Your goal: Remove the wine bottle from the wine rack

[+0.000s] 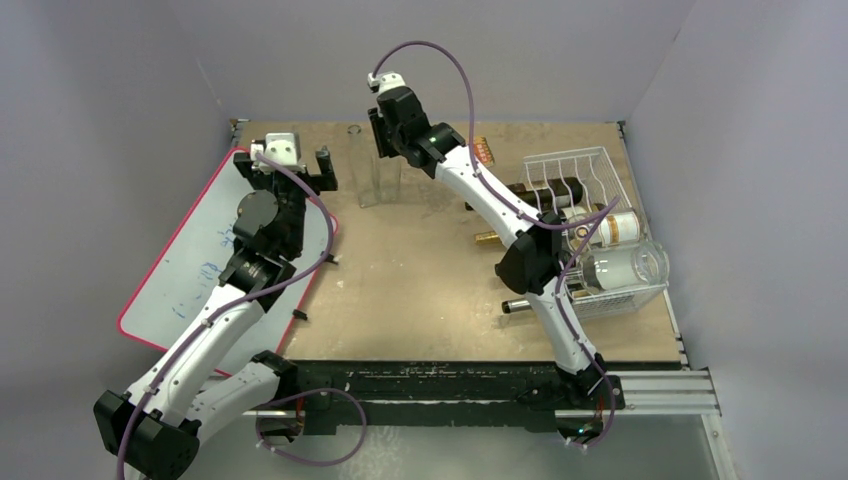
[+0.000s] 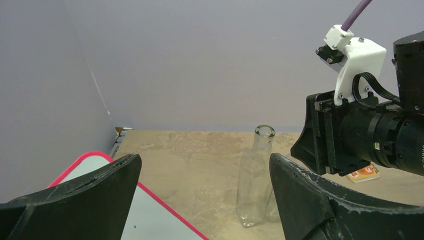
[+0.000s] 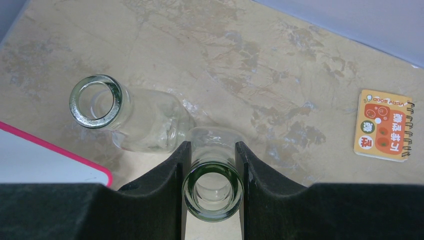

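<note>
The white wire wine rack [image 1: 592,168] stands at the right of the table with several wine bottles lying in it, among them a dark one [image 1: 545,192] and one with a white label [image 1: 612,228]. My right gripper [image 1: 385,148] is far from the rack, at the far middle. It is shut on the neck of an upright clear glass bottle [image 3: 212,192], seen from above in the right wrist view [image 3: 213,148]. A second clear bottle [image 3: 97,102] stands just beside it and shows in the left wrist view [image 2: 257,180]. My left gripper [image 1: 284,168] is open and empty [image 2: 204,165].
A red-edged whiteboard [image 1: 190,280] lies at the left, under my left arm. A small orange spiral notebook [image 3: 382,125] lies at the far edge. A dark bottle [image 1: 530,305] and a gold-capped neck [image 1: 487,237] stick out at the rack's left side. Grey walls enclose the table.
</note>
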Motion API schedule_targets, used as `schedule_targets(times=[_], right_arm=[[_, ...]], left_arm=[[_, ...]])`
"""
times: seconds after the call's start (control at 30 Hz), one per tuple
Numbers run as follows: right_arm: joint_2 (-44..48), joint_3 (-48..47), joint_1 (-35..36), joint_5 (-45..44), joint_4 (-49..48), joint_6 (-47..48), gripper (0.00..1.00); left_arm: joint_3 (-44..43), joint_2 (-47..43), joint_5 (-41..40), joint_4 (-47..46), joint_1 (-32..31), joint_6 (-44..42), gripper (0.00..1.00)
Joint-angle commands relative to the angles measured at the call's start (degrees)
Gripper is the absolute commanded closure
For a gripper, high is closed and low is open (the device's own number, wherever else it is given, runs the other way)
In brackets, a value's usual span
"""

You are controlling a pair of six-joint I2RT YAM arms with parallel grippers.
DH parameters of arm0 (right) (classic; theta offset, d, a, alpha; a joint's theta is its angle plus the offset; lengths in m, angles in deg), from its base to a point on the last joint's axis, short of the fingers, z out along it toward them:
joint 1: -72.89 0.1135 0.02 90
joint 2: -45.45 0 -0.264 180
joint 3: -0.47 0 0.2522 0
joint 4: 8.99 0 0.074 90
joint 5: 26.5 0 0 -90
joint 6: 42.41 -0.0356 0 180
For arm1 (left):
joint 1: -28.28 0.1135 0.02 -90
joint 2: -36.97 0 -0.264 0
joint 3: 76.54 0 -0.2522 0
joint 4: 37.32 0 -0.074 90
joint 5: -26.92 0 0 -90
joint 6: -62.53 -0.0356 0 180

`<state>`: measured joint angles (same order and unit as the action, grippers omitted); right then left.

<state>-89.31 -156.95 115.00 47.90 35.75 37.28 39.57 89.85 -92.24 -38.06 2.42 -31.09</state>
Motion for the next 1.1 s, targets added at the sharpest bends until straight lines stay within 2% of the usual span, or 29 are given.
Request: schedule_targets(times=[0.0,0.33,0.67,0.77,1.07], right_arm=[[0.6,-2.9,0.4,-0.9,-3.7,-0.6,0.68],[1.0,-3.0,0.4,-1.2,-4.6,0.4,0.43],[3.6,-3.6,0.8,-1.6,-5.0,0.6,0.31],[5.7,-3.2,1.1,-1.5,-4.5,1.1,0.22],[15.9,5.8,1.2,0.3,-4.3,4.7,0.15]], left_arm=[[-2.3,-0.3,0.4,-1.8,0.4,0.8,0.00],[-2.3,-0.5,0.4,-1.8,0.4,0.9,0.00],[-2.2,0.0,0.6,-1.8,0.4,0.9,0.00],[-2.3,0.0,0.6,-1.8,0.4,0.7,0.00],[-2.3,0.1,1.0,-1.8,0.4,0.8,0.00]])
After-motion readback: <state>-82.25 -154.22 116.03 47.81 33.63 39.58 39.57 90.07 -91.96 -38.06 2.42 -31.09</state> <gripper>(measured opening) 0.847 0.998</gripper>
